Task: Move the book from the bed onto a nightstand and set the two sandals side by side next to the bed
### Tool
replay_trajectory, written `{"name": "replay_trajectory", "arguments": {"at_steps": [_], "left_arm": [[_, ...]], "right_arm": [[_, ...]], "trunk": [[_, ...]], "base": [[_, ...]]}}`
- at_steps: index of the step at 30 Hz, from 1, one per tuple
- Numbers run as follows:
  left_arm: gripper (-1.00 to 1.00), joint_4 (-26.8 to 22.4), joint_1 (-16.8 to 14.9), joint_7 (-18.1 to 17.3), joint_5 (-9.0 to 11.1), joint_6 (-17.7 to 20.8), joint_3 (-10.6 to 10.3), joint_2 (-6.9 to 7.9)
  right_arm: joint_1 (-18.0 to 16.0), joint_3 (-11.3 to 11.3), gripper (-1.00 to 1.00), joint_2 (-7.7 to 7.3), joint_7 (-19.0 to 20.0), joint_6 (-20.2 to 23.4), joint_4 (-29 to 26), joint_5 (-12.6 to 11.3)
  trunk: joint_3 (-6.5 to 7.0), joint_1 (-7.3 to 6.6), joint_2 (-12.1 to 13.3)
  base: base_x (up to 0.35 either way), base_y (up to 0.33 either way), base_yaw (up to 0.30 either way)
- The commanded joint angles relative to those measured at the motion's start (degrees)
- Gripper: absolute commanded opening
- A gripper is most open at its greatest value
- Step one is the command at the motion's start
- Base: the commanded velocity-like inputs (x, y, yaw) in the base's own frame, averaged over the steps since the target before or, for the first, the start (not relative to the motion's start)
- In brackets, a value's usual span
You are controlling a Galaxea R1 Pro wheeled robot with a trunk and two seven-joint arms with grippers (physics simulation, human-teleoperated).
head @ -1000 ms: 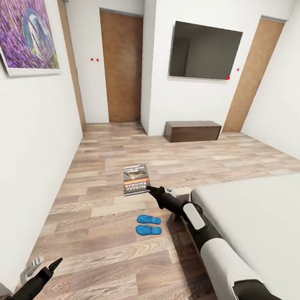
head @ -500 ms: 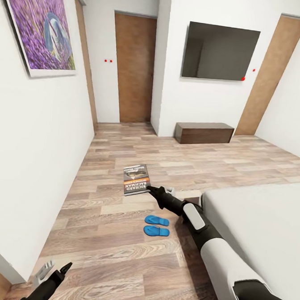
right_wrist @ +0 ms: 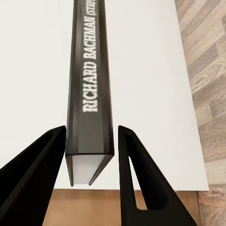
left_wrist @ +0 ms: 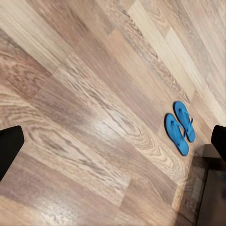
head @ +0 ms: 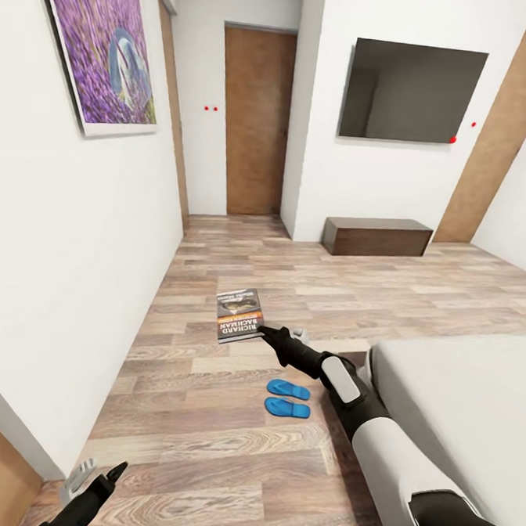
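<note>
above the floor [head: 205, 416], right gripper [head: 260, 330] outstretched, clamping book [head: 238, 315].

Bright blue sandals [head: 288, 399], wood-grain floor [head: 203, 439], seemingly orange-banded book [head: 239, 315]

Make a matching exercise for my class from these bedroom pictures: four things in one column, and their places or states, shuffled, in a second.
Things:
1. book
2. two sandals
3. purple picture
4. dark screen

Places or states:
A. hanging on the wall at the robot's left
B. lying side by side on the floor beside the bed
C. held off the floor, between the jaws of the right gripper
D. mounted on the far wall above a low brown bench

Pairs: 1-C, 2-B, 3-A, 4-D
</note>
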Motion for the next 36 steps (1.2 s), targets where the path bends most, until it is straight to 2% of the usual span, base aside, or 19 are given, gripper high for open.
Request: {"name": "replay_trajectory", "arguments": {"at_steps": [1,23,36], "left_arm": [[1.00,0.1,0.0,-0.1,0.2,-0.3,-0.5,0.00],[1.00,0.0,-0.1,0.1,0.3,-0.3,-0.5,-0.01],[1.00,0.0,-0.1,0.1,0.2,-0.3,-0.6,-0.01]], "right_arm": [[0.0,0.0,-1.00,-0.01,0.1,0.2,0.0,-0.2],[0.0,0.0,-1.00,-0.07,0.1,0.2,0.2,-0.2],[0.1,0.0,-1.00,-0.07,0.1,0.1,0.2,-0.2]], "trunk": [[-0.05,-0.01,0.0],[-0.05,-0.01,0.0],[-0.05,-0.01,0.0]], "base": [[0.000,0.000,0.072],[0.000,0.000,0.018],[0.000,0.000,0.202]]}}
